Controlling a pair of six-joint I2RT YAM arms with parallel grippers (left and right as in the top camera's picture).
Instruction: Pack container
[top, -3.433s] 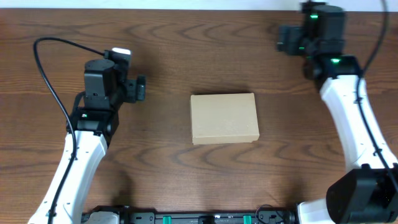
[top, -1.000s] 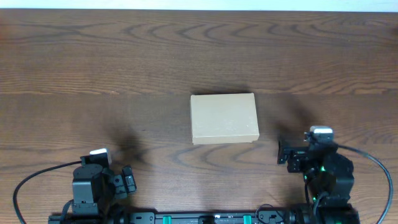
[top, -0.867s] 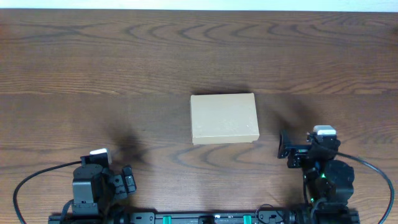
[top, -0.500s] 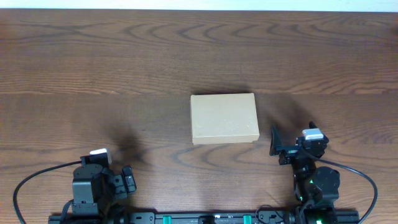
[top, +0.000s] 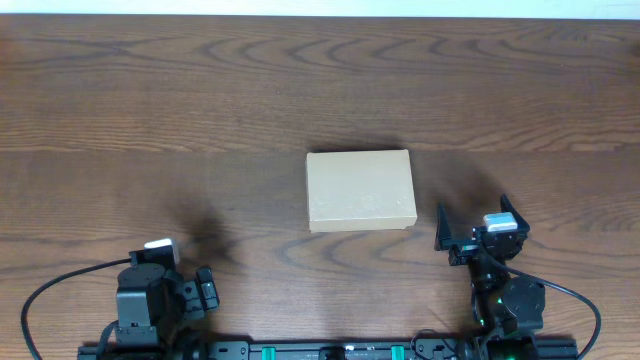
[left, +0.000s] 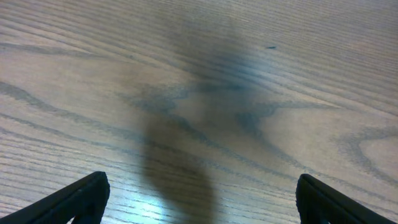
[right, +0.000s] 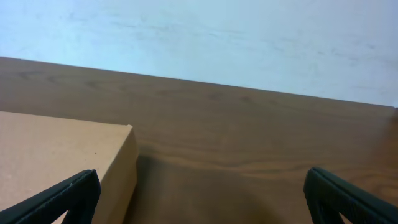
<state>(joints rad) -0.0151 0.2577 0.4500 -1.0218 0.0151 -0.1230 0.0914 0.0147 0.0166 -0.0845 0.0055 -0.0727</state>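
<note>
The container (top: 360, 190) is a tan cardboard box with its lid shut, lying at the middle of the wooden table. In the right wrist view its right edge (right: 62, 165) fills the lower left. My right gripper (top: 478, 222) is open and empty, just right of the box's near right corner and apart from it; its fingertips (right: 202, 196) show wide apart. My left gripper (top: 203, 290) is down at the table's near left edge, far from the box. Its fingertips (left: 199, 198) are wide apart over bare wood.
The brown wooden table (top: 200, 110) carries only the box. A pale wall (right: 217, 37) stands beyond the table's far edge. The arm bases sit along the near edge (top: 330, 350).
Both arms have pulled back from the far side of the table to the near edge. In the last second the right gripper turned slightly and stayed wide open.
</note>
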